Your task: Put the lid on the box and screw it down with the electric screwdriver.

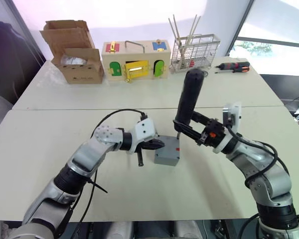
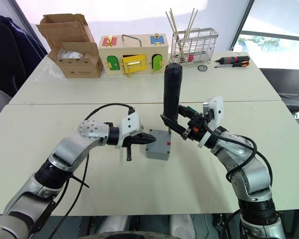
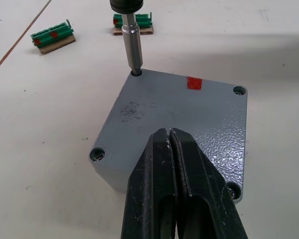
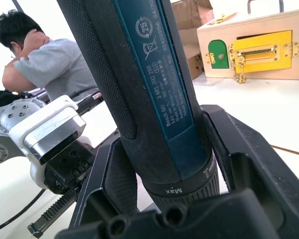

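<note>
I see the flat square grey plastic lid (image 3: 179, 124) seated on the small grey plastic box (image 1: 167, 154), which sits on the white table (image 1: 139, 189) near the middle of my head view. A small red mark shows on the lid's top close to its right edge, and screw holes show at the corners.

The thick black cylindrical electric screwdriver (image 1: 188, 97) stands nearly upright over the box, leaning a little toward 1 o'clock, its thin metal bit (image 3: 132, 47) set into the lid's corner hole. My right end effector (image 1: 187, 130) is clamped around the lower barrel of the screwdriver, one finger on each side of it.

My left end effector (image 1: 157, 145) comes in from 9 o'clock with its fingers (image 3: 162, 184) pressed together, the tips over the lid's left part; I think they touch it, but I cannot be sure from this angle.

Two small green terminal blocks (image 3: 52, 37) lie on the table beyond the box. Along the far edge, from 11 to 1 o'clock, stand an open cardboard box (image 1: 72, 50), a wooden latch box with coloured doors (image 1: 135, 59), a wire rack holding sticks (image 1: 194, 50) and a red-and-black screwdriver (image 1: 233, 66).

A person in a grey shirt (image 4: 45, 64) sits off to the side.
</note>
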